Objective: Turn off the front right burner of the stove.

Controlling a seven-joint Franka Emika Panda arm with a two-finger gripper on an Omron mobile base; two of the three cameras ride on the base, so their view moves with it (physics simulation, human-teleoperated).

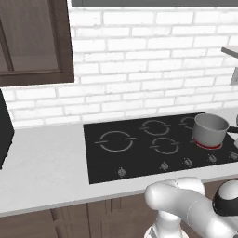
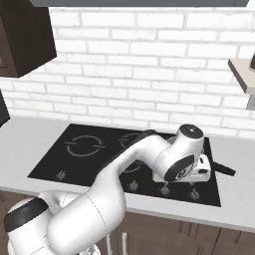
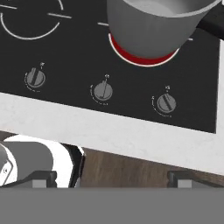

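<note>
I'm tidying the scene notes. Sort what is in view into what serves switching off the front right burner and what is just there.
Serves the job:
- stove
- front right burner, glowing red under the pot
- knobs along the stove's front edge
- gripper, open, above the counter's front edge

Just there:
- grey pot on the glowing burner
- white countertop
- brick wall
- dark cabinet

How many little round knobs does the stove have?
5, in one row along the stove's front edge: far-left knob, second knob, middle knob, fourth knob, far-right knob at the picture's edge. More could lie past that edge.
</note>
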